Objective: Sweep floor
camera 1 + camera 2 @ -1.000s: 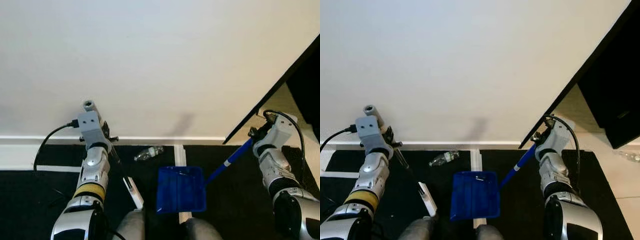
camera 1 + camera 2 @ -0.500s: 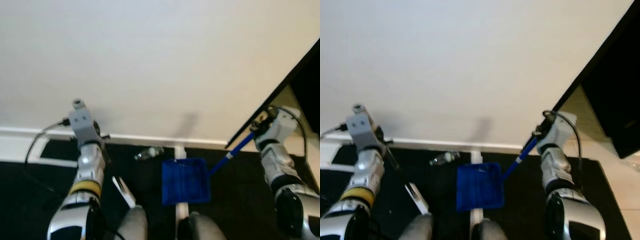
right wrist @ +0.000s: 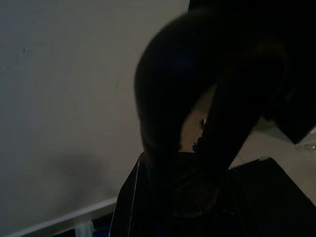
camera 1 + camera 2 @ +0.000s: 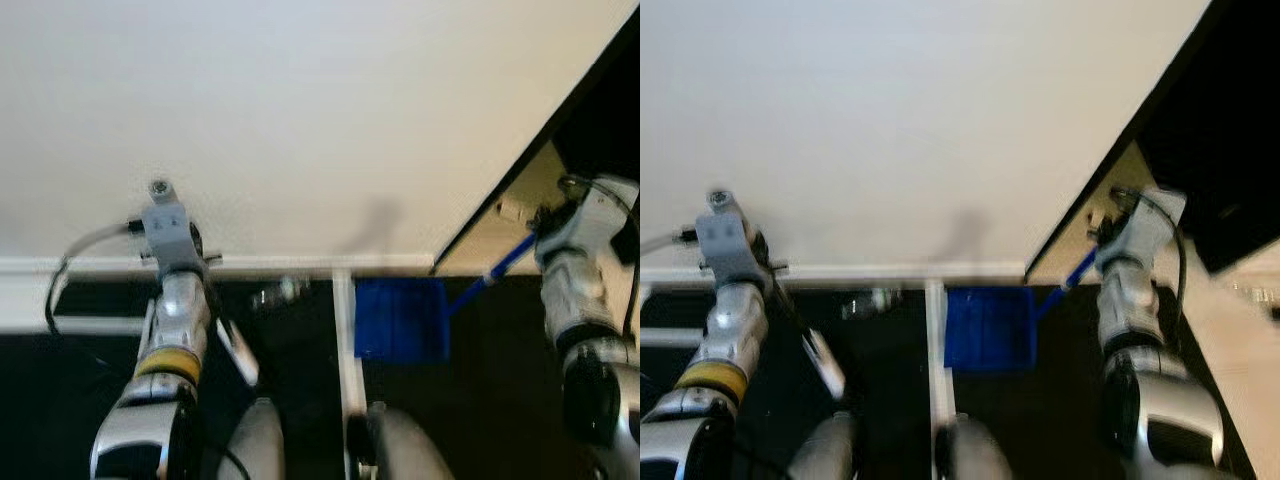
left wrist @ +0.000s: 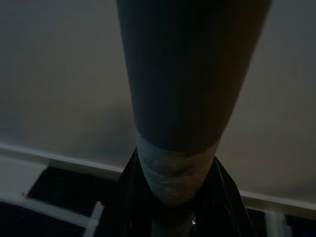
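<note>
Left jaws (image 4: 190,262) closed on broom handle (image 5: 173,123); broom head (image 4: 238,350) slanting down below them to dark floor (image 4: 80,400). Right jaws (image 4: 545,228) gripping blue dustpan (image 4: 400,318) handle, long axis running down-left from them, pan mouth facing left. Blurred bottle (image 4: 278,293) between broom and pan, likely next target.
</note>
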Controlling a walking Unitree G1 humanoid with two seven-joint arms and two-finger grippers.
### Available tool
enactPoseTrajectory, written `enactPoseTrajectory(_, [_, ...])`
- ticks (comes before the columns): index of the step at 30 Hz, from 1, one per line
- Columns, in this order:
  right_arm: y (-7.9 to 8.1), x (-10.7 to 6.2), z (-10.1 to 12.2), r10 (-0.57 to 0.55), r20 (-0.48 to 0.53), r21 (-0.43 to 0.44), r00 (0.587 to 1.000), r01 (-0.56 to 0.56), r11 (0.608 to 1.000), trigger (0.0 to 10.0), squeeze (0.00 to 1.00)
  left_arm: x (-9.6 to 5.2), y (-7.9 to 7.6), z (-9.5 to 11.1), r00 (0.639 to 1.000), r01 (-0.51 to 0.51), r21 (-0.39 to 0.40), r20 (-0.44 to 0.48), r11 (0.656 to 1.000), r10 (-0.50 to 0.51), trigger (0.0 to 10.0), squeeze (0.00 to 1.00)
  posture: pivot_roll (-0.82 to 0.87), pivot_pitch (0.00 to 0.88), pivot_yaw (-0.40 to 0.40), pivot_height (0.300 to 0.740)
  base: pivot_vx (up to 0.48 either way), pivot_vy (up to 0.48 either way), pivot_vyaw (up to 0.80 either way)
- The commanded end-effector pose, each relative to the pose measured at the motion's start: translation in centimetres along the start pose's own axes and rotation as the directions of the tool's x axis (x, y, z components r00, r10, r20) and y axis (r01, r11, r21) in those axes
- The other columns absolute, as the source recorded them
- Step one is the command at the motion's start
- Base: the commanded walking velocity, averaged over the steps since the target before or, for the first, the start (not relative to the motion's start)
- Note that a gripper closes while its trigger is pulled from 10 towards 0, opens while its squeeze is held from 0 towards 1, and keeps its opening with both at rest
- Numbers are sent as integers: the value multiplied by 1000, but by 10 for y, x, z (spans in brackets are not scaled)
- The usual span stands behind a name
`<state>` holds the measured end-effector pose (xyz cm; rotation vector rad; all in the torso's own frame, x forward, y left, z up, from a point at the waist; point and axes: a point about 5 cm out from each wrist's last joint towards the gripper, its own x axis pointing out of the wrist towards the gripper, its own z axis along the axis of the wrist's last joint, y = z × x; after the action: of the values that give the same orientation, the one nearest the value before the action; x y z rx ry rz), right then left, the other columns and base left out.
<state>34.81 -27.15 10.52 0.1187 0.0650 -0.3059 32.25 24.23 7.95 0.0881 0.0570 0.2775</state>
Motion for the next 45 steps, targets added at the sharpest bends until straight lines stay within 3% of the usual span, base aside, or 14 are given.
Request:
enactPoseTrajectory(1, [-7,3,6,-19,3,14,1000,19,1000,10000,0,1,5,7,999,24,29,47,999,-26,10000,0,106,260,-97,740,0,0,0])
enactPoseTrajectory(10, [-16,14,39,-26,62,3,998,26,1000,10000,0,8,14,46,963,122,112,228,986,-145,10000,0,147,388,-101,740,0,0,0])
enactPoseTrajectory(16, [-8,19,55,-18,118,45,993,13,999,10000,0,9,17,57,944,163,119,271,979,-190,10000,0,152,407,-88,740,0,0,0])
enactPoseTrajectory(17, [-2,21,61,4,148,86,989,-17,996,10000,0,10,18,60,936,184,122,282,975,-211,10000,0,158,408,-85,740,0,0,0])
enactPoseTrajectory(23, [12,22,64,46,174,143,984,-71,987,10000,0,13,16,67,924,205,129,303,970,-235,10000,0,162,417,-86,740,0,0,0])
enactPoseTrajectory(27, [20,21,53,67,135,146,989,-87,985,10000,0,16,12,72,914,229,136,312,964,-261,10000,0,166,416,-87,740,0,0,0])
enactPoseTrajectory(34, [28,13,26,91,59,1,994,-91,996,10000,0,19,3,71,912,252,165,289,953,-291,10000,0,193,433,-75,740,0,0,0])
enactPoseTrajectory(39, [33,8,13,75,48,-17,996,-74,997,10000,0,21,-7,73,895,293,205,285,934,-343,10000,0,200,440,-63,740,0,0,0])
enactPoseTrajectory(45, [62,-7,-15,121,8,-78,993,-120,990,10000,0,27,-25,80,868,348,271,268,897,-418,10000,0,184,441,-50,740,0,0,0])
